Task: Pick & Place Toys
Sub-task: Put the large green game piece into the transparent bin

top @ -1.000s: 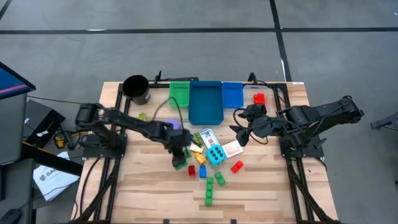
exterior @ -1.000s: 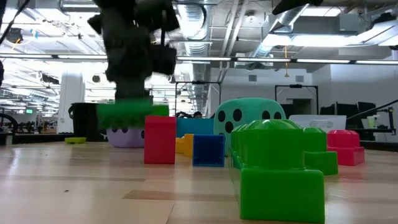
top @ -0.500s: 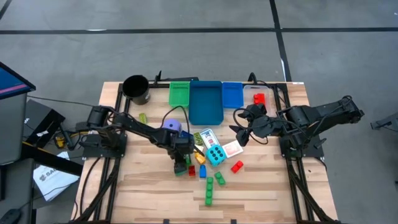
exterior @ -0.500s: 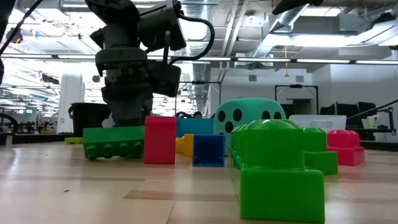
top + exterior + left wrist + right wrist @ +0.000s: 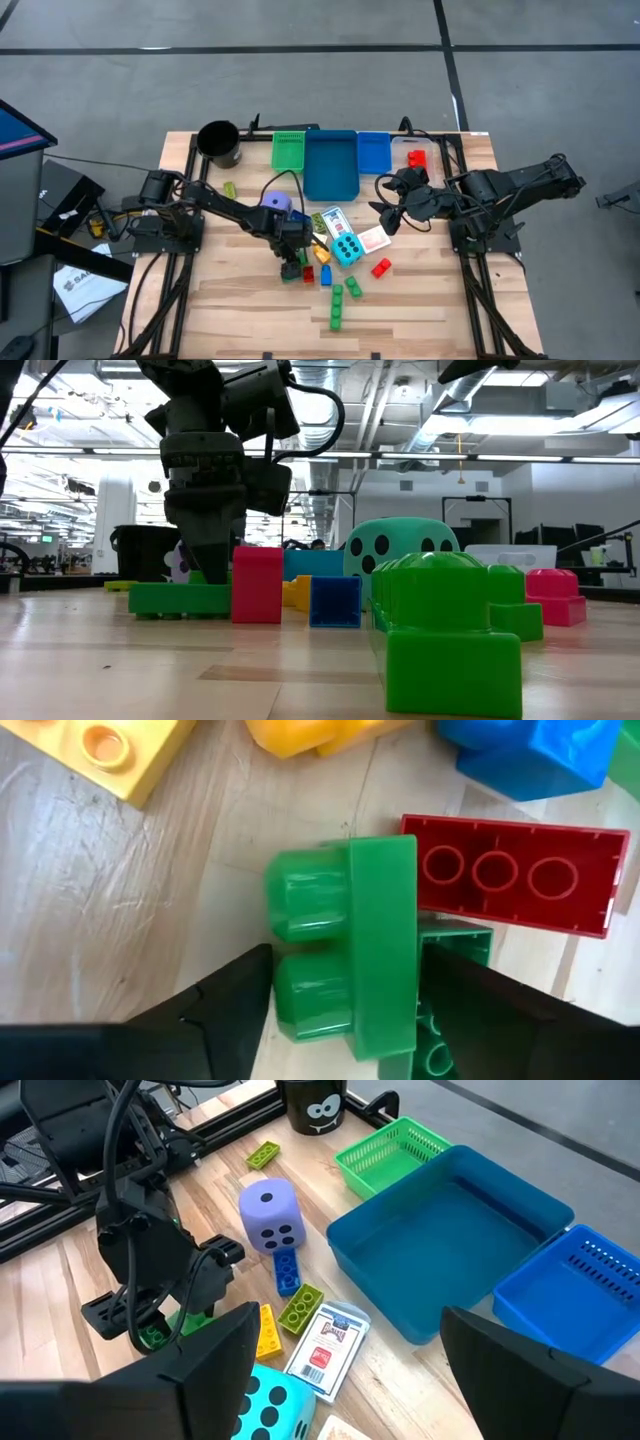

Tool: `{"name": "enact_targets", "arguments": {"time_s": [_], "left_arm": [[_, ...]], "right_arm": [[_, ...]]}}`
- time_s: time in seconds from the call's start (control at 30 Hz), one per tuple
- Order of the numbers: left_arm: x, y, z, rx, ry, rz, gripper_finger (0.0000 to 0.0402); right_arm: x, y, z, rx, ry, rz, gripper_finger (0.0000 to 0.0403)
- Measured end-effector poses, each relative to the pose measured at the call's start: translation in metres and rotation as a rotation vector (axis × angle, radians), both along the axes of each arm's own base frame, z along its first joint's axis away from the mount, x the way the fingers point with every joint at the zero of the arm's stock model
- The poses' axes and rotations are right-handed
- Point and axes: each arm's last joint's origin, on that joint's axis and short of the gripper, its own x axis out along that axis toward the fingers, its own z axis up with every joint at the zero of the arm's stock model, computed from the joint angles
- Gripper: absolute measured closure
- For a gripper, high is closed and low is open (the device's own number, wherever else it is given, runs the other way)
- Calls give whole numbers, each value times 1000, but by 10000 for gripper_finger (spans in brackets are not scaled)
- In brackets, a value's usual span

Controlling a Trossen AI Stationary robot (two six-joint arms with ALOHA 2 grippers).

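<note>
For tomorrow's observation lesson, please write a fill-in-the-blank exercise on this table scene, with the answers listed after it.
1. The left gripper stands over a ____ brick that lies on the table.
2. Right beside that brick stands an upright ____ brick.
3. The large dotted die is ____ in colour.
4. The right gripper hovers near the playing cards, and it holds ____.

Missing words: green; red; cyan; nothing

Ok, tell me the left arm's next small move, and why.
Probably lift straight up. The left gripper stands over the green brick, which rests flat on the table beside the red brick, and its fingers sit just apart from the brick's sides.
</note>
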Motion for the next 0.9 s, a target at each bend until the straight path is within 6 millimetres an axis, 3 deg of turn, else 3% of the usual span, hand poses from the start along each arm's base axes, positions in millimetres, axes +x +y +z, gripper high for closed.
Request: {"name": "enact_targets", "arguments": {"time_s": [0.33, 0.67, 0.9], "left_arm": [[0, 1, 2, -31, 1, 6, 132], [-2, 20, 27, -19, -77, 97, 132], [-2, 23, 25, -20, -65, 123, 131]], "right_arm": [[0, 0, 0, -7, 7, 5, 97], [0, 0, 0, -7, 7, 4, 97], [0, 0, 0, -7, 7, 5, 97]]}}
